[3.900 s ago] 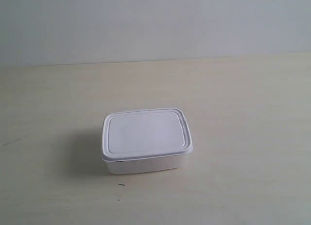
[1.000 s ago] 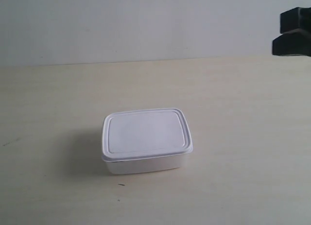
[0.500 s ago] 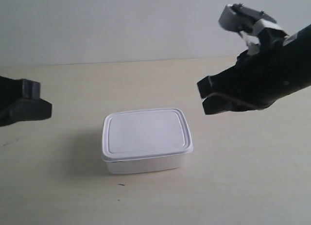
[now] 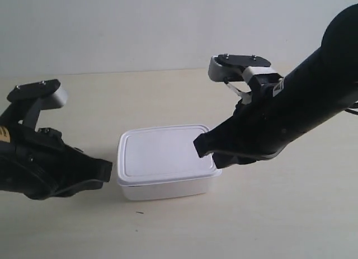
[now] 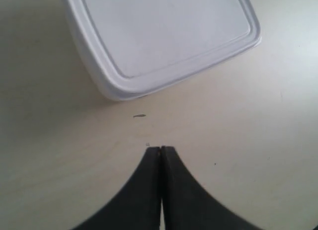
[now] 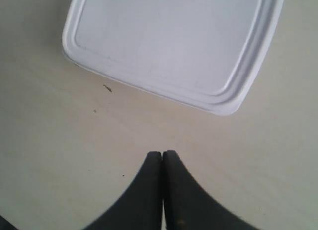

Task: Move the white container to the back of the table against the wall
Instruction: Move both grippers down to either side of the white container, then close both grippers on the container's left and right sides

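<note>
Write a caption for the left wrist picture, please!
Shut gripper pointing toward the lidded white box on the table.

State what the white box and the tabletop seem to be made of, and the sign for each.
White box: probably plastic, smooth, slightly glossy; moulded rim, rounded corners.
Tabletop: wood or wood-look laminate, matt pale beige; faint grain lines.

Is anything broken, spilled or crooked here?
Nothing stands out. The container sits flat on the table with its lid seated evenly, and there are no cracks or spills. Only a tiny dark mark lies beside it. The left gripper and right gripper have shut jaws and hold nothing.
</note>
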Robot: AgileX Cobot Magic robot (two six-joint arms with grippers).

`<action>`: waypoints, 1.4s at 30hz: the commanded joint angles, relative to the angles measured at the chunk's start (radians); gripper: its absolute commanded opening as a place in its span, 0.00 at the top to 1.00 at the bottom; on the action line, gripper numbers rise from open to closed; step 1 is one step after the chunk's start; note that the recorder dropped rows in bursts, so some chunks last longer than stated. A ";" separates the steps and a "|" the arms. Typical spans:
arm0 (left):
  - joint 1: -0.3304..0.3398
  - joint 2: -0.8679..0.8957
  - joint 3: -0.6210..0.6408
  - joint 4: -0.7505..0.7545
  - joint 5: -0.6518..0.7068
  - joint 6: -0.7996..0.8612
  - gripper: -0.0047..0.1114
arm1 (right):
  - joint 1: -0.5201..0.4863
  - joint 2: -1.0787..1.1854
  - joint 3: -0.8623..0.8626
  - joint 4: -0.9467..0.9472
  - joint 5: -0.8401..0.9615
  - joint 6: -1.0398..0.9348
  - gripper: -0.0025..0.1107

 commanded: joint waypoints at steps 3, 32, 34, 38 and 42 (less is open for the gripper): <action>-0.028 0.006 0.108 -0.027 -0.166 -0.048 0.96 | 0.040 0.001 0.107 -0.017 -0.161 0.066 0.98; -0.166 0.292 0.148 -0.079 -0.537 -0.072 0.96 | 0.046 0.176 0.219 0.316 -0.445 -0.202 0.98; -0.166 0.303 0.148 -0.072 -0.539 -0.072 0.96 | 0.046 0.176 0.219 0.319 -0.455 -0.207 0.98; -0.166 0.319 0.148 -0.063 -0.565 -0.072 0.96 | 0.046 0.176 0.219 0.321 -0.457 -0.218 0.98; -0.166 0.319 0.148 -0.045 -0.563 -0.072 0.96 | 0.046 0.210 0.217 0.345 -0.445 -0.241 0.98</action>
